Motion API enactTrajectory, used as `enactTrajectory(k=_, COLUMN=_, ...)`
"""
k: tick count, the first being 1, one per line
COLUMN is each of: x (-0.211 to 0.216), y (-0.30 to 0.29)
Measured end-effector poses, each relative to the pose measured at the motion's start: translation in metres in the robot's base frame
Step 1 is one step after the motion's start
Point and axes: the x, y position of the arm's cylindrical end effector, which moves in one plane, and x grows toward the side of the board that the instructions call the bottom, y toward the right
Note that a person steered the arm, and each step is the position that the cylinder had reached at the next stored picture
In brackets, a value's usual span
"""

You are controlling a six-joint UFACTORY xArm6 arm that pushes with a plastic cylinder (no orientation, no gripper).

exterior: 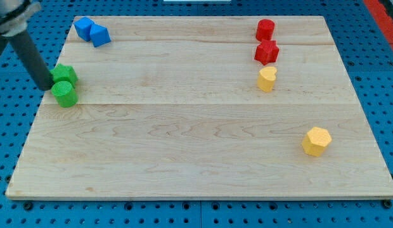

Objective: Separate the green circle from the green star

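Observation:
The green circle (64,94) lies at the board's left edge, touching the green star (64,74) just above it. The dark rod comes down from the view's top left. My tip (46,85) rests just left of the two green blocks, at about the seam between them, close to or touching them.
Two blue blocks (84,28) (99,35) sit together at the top left. A red cylinder (265,29), a red star (267,52) and a yellow heart (267,78) line up at the top right. A yellow hexagon (316,140) lies at the right. The wooden board (196,139) rests on a blue pegboard.

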Motion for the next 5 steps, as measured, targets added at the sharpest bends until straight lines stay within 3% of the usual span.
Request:
enactTrajectory(k=3, x=0.041, y=0.104)
enactTrajectory(k=4, x=0.060, y=0.080)
enactTrajectory(k=5, x=0.078, y=0.116)
